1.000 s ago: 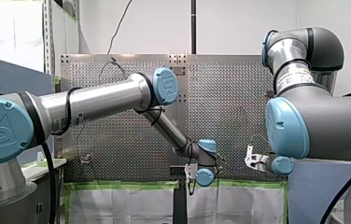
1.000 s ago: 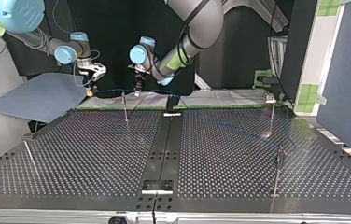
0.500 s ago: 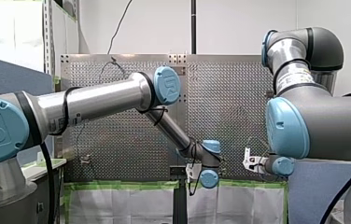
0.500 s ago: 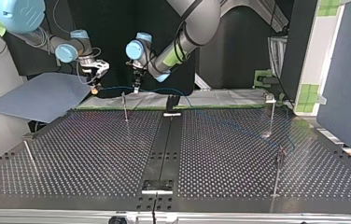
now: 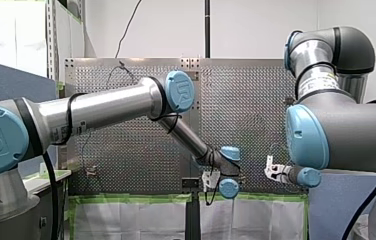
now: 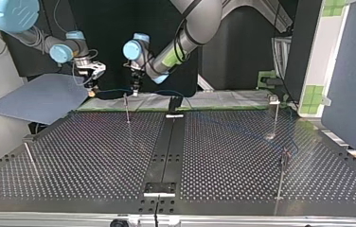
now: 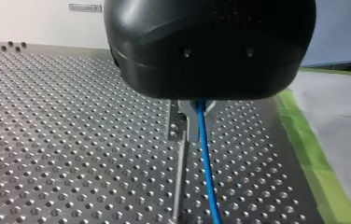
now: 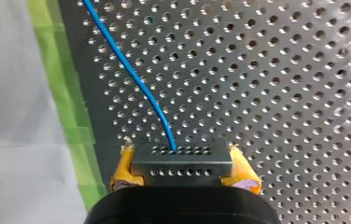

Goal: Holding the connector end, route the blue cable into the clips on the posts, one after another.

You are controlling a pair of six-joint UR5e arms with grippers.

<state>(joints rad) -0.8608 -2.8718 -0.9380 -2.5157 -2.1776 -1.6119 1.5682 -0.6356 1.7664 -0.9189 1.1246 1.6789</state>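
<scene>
My right gripper (image 8: 183,169) clamps the grey perforated connector block (image 8: 183,159) to tension the thin blue cable (image 8: 131,70) ahead; my left gripper (image 7: 200,119) pinches it beside the slim metal post (image 7: 179,177), likely for clipping.

My left arm (image 5: 101,107) reaches in and bends down to my left gripper (image 5: 207,181), a small pale piece in front of the perforated table (image 5: 126,160). My right gripper (image 5: 270,171), also pale, sits near it at about the same height, not touching it, on my right arm (image 5: 336,135). Below both grippers runs a green tape strip (image 5: 141,199), and a black stand (image 5: 192,215) sits under my left gripper
</scene>
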